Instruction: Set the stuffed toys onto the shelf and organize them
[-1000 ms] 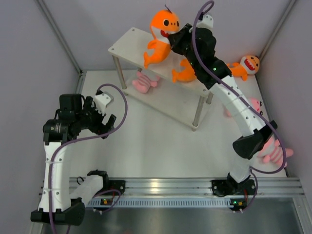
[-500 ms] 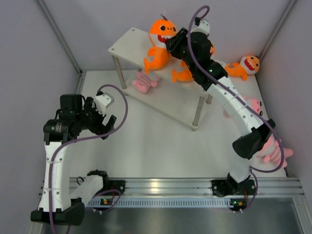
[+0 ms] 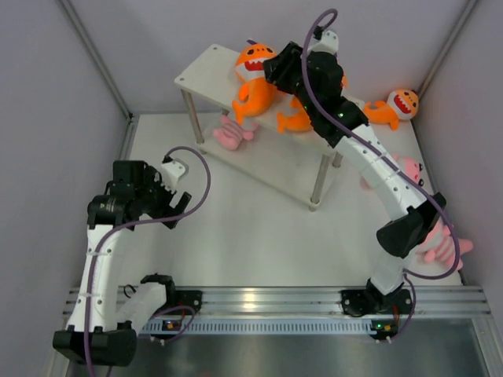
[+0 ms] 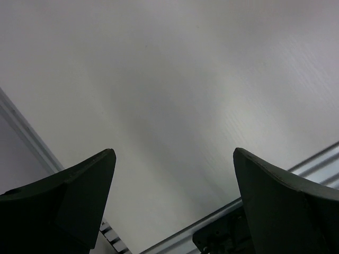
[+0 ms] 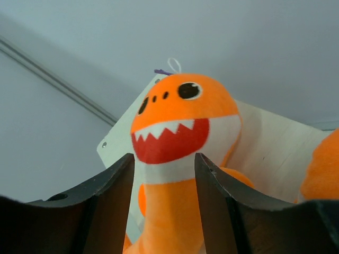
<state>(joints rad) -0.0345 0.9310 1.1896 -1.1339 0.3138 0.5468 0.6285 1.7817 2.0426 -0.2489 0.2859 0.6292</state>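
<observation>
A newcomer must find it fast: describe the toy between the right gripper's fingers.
Find the white shelf at the back. On its top, near the left end, an orange toy with a white face and toothy red mouth sits upright between the fingers of the right gripper. The other orange toy on that shelf is half hidden under the arm.

Bright, even light, soft shadows; the right claw (image 5: 164,157) looms dark and slightly blurred.
</observation>
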